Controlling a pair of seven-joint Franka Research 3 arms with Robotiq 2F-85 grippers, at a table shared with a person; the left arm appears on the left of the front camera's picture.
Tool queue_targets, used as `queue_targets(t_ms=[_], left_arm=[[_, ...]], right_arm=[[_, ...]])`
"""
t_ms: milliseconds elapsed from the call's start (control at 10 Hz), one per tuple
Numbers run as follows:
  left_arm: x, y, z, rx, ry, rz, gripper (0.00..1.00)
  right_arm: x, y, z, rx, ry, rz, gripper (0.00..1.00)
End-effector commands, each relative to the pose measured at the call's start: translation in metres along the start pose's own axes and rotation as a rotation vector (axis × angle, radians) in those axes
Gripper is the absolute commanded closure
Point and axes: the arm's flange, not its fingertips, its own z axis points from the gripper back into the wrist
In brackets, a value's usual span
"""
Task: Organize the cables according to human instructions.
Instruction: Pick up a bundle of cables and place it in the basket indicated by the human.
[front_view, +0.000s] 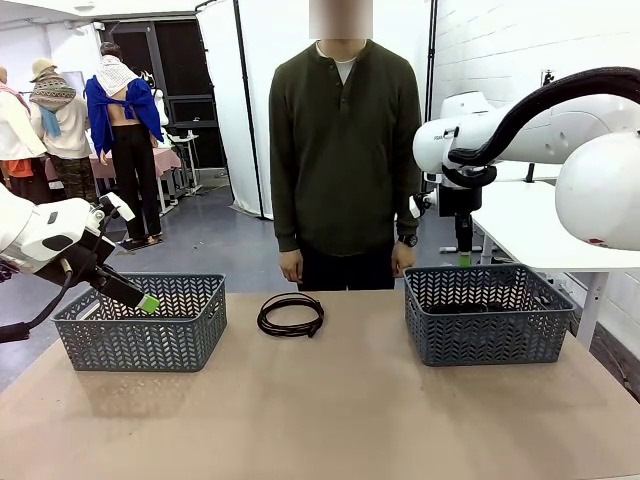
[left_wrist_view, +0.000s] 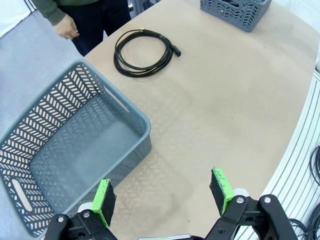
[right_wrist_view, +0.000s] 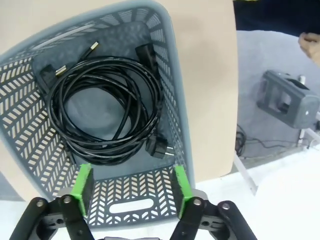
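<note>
One coiled black cable (front_view: 291, 314) (left_wrist_view: 142, 52) lies on the table between the two baskets, close to the human (front_view: 345, 150). More black cables (right_wrist_view: 107, 110) with plugs lie coiled inside the right grey basket (front_view: 490, 315) (right_wrist_view: 175, 100). Above that basket hangs my right gripper (front_view: 464, 260) (right_wrist_view: 132, 182), open, with nothing between its fingers. My left gripper (front_view: 148, 302) (left_wrist_view: 162, 192) is open and empty at the near rim of the left grey basket (front_view: 140, 325) (left_wrist_view: 50, 125), whose floor is bare.
The human stands at the far edge with both hands (front_view: 291, 266) hanging down by the tabletop. A white table (front_view: 540, 225) stands to the right of the right basket. The brown tabletop (front_view: 330, 410) in front of the baskets is open room.
</note>
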Motion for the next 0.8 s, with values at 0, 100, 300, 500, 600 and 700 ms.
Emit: queue_targets(t_ms=[0,100,300,500,600,700], left_arm=[[-0.001,0.001,-0.001,-0.008,-0.004,0.018,0.00],[-0.001,0.001,-0.001,-0.008,-0.004,0.018,0.00],[-0.001,0.001,-0.001,-0.008,-0.004,0.018,0.00],[-0.001,0.001,-0.001,-0.008,-0.004,0.018,0.00],[-0.001,0.001,-0.001,-0.008,-0.004,0.018,0.00],[-0.001,0.001,-0.001,-0.008,-0.004,0.018,0.00]], right_arm=[[0.006,-0.011,0.004,0.027,0.005,0.011,0.00],[0.007,-0.012,0.004,0.030,0.002,0.020,0.00],[0.012,-0.015,0.002,0.037,0.013,0.030,0.00],[0.006,-0.003,0.000,0.025,0.006,0.007,0.00],[0.006,-0.003,0.000,0.025,0.006,0.007,0.00],[0.006,-0.003,0.000,0.025,0.006,0.007,0.00]])
